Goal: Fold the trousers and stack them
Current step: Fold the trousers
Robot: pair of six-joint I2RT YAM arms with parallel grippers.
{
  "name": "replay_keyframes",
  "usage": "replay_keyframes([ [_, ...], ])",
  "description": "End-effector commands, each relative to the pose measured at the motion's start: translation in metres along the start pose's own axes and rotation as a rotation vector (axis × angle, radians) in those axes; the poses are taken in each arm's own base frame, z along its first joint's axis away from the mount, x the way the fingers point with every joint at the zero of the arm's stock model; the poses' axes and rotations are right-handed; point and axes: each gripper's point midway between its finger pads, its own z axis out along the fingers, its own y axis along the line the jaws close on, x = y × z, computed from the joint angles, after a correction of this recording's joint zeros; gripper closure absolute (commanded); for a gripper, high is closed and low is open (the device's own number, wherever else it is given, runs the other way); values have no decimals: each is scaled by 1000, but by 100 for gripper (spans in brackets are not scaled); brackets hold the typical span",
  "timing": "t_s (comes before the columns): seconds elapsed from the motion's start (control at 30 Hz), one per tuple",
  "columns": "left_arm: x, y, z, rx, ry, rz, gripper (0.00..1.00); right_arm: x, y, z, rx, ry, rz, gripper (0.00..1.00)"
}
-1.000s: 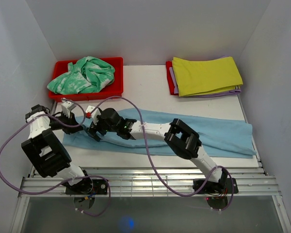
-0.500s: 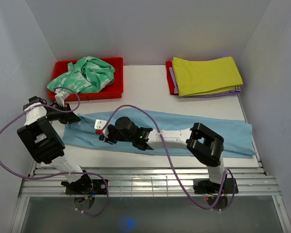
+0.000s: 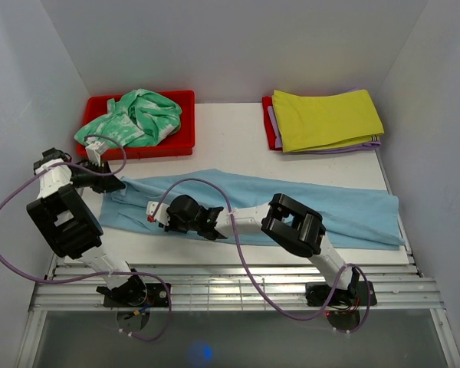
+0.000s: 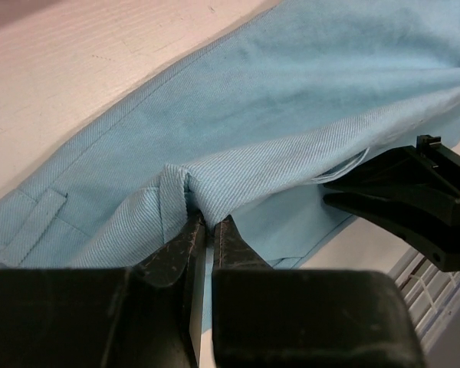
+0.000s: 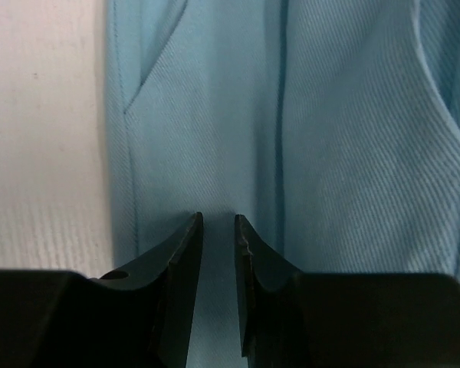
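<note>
Both arms reach low over trousers [image 3: 330, 203]
Left tool [image 4: 207, 224] pinches waistband fold; right tool [image 5: 216, 222] narrow, grip unclear; bare bench [image 3: 230, 138] behind.

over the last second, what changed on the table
The left gripper, shut on the trousers at the waist, drew that corner left and away from the bases. The right gripper slid from beside it toward the waist's near edge and narrowed its jaws to a slim gap; a pinch is unclear. The legs, green garment and yellow cloth stayed put.
</note>
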Motion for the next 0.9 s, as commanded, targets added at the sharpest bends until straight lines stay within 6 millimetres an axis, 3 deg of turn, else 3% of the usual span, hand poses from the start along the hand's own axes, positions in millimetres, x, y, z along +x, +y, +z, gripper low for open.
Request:
replay_keyframes([
  [0.0, -29, -1, -12, -17, -56, 158, 100, 11, -13, -1, 35, 67, -16, 72],
  [0.23, -27, 20, -19, -90, 1, 387, 100, 31, -1, -20, -35, 131, -10, 78],
  [0.47, 3, 38, -30, -157, 100, 604, 100, 56, 3, -37, -52, 195, 36, 80],
  [0.67, 31, 44, -44, -196, 172, 745, 100, 54, 0, -36, -45, 202, 53, 81],
  [0.7, 45, 41, -43, -196, 201, 747, 100, 54, 0, -37, -44, 203, 54, 81],
  [0.87, 73, 50, -38, -246, 256, 822, 100, 54, 0, -39, -44, 204, 58, 82],
])
